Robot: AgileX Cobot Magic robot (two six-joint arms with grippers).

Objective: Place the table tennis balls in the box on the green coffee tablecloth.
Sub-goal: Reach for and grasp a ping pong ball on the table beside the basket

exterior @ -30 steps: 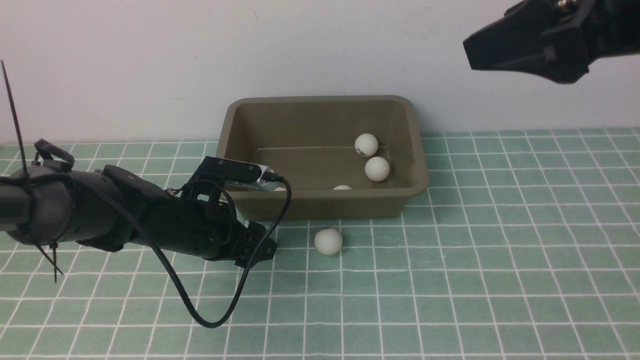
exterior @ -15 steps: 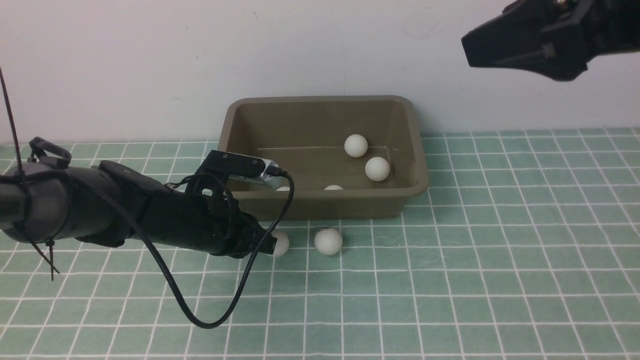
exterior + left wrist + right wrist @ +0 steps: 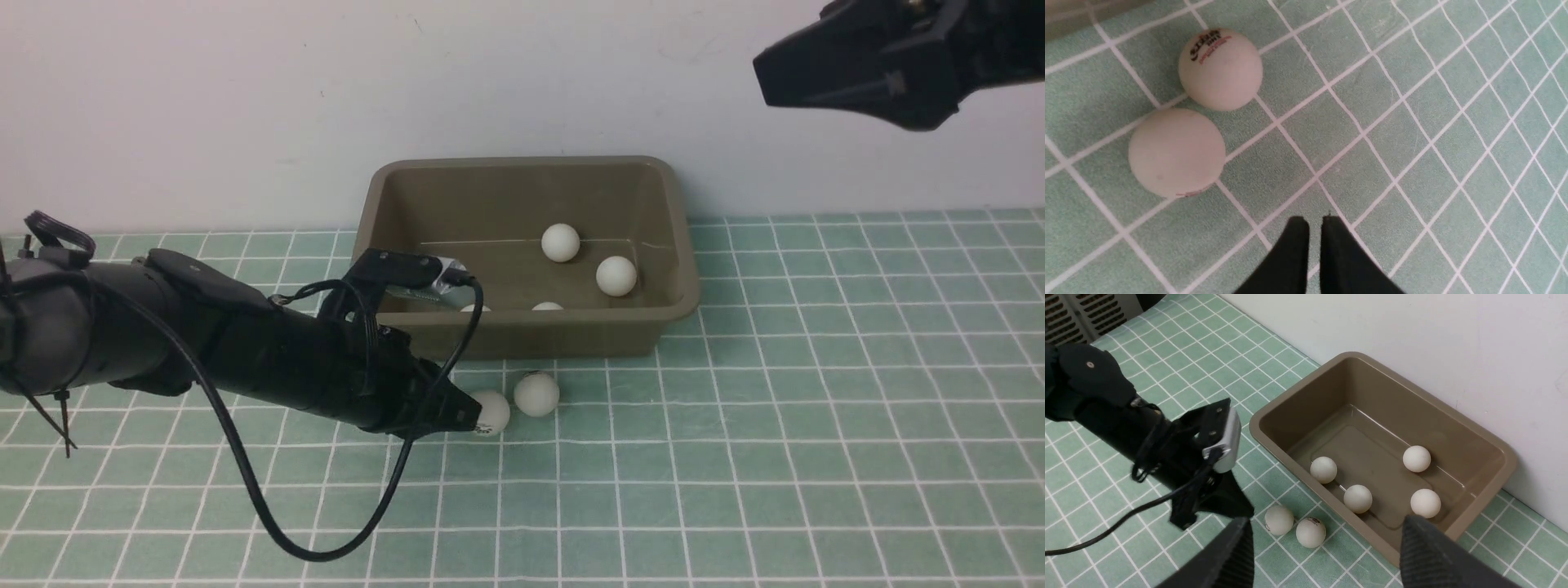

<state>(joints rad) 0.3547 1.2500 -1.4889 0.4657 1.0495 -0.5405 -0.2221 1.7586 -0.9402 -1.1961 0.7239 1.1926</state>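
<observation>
Fingertips of your left gripper point(image 3: 1312, 222) are pinched together, nothing btwn them: it's clenched on air, low over the green coffee tablecloth point(image 3: 1412, 122). Now the nearest ball point(image 3: 1176, 153): not in line w/ the tips. In the left wrist view it sits off to one side w/ bare cloth showing btwn. From the front it lies just off the tip, toward the robot's right. Next, the second ball point(image 3: 1220, 68), logo up, touching or all but touching the first, on the box side. Round things, so no axis to match; I'd say you only need to open up and centre on one. Beyond both, the box point(image 3: 531, 335), w/ four table tennis balls point(image 3: 1358, 498) inside. Your right gripper point(image 3: 767, 77) hangs high, jaws wide, empty, well apart, so left is your arm. Heads up: front view hides true tip-to-ball contact behind the wrist, and the box's near wall cuts off two of the inside balls.
</observation>
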